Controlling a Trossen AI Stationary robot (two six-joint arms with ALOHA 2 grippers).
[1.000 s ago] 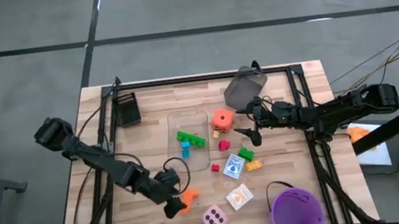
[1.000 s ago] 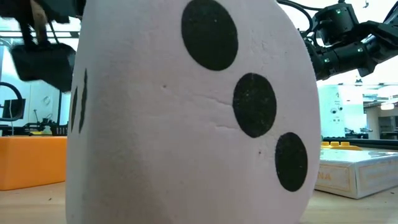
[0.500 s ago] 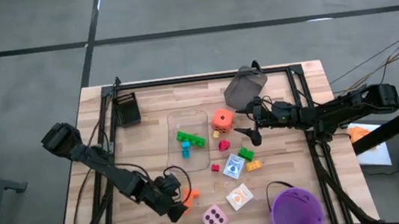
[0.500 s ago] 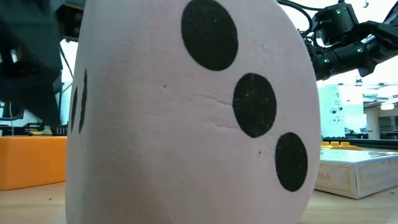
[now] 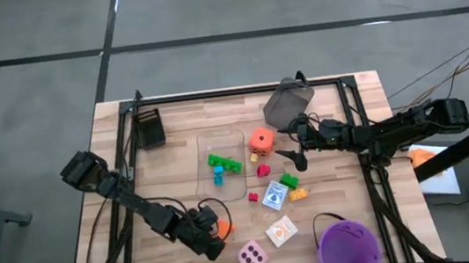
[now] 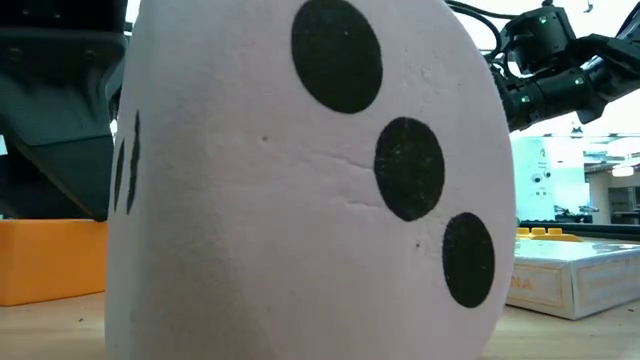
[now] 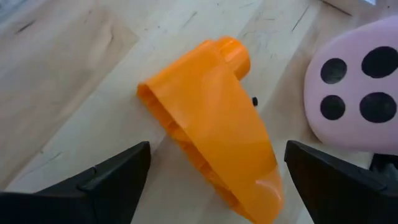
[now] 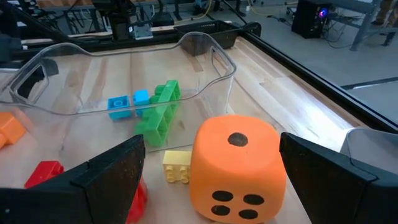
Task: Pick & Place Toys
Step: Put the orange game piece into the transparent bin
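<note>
Left end effector [image 5: 214, 243] lowered onto orange peg [image 7: 211, 124], fingers spread either side, pink dotted die [image 5: 251, 256] just beside, right end effector [image 5: 293, 158] spread, near orange die [image 8: 239, 167].

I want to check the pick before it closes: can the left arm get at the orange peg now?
Probably yes. The left end effector is open, with the orange peg lying on the table between its two fingers. The pink dice sits beside the peg but does not block it.
</note>
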